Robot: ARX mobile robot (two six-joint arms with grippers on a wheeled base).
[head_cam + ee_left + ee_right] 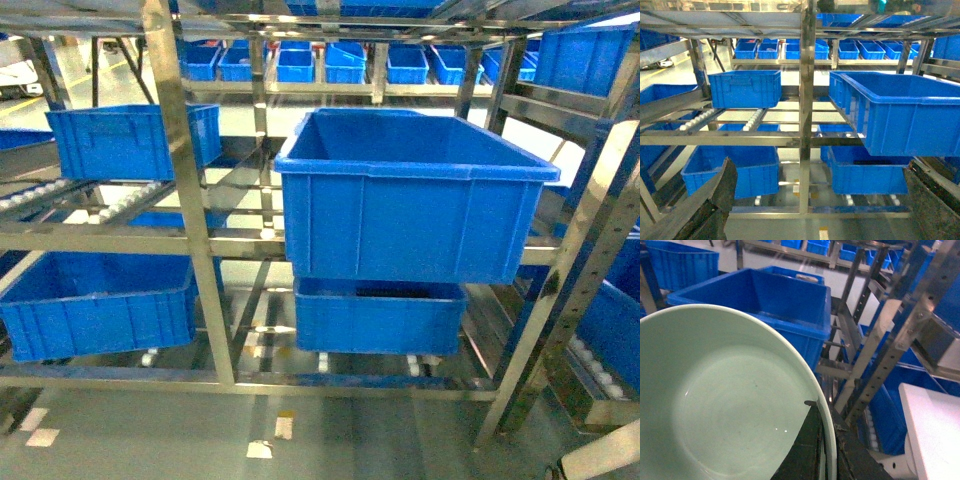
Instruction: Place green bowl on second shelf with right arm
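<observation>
The green bowl (725, 400), pale mint and plain, fills the left of the right wrist view. My right gripper (826, 412) is shut on its rim, one black finger (805, 447) inside the bowl and the other outside. Beyond the bowl stands the wide deep blue crate (775, 300) on the second shelf (250, 242). The same crate (410, 190) shows in the head view, where neither gripper nor bowl appears. My left gripper (817, 200) is open and holds nothing, facing the rack.
Steel uprights (190, 190) and a slanted perforated post (880, 350) frame the crate. Smaller blue crates (100, 300) sit on the lower tier and one (130, 140) on the left rollers. A white surface (935, 430) lies at the right.
</observation>
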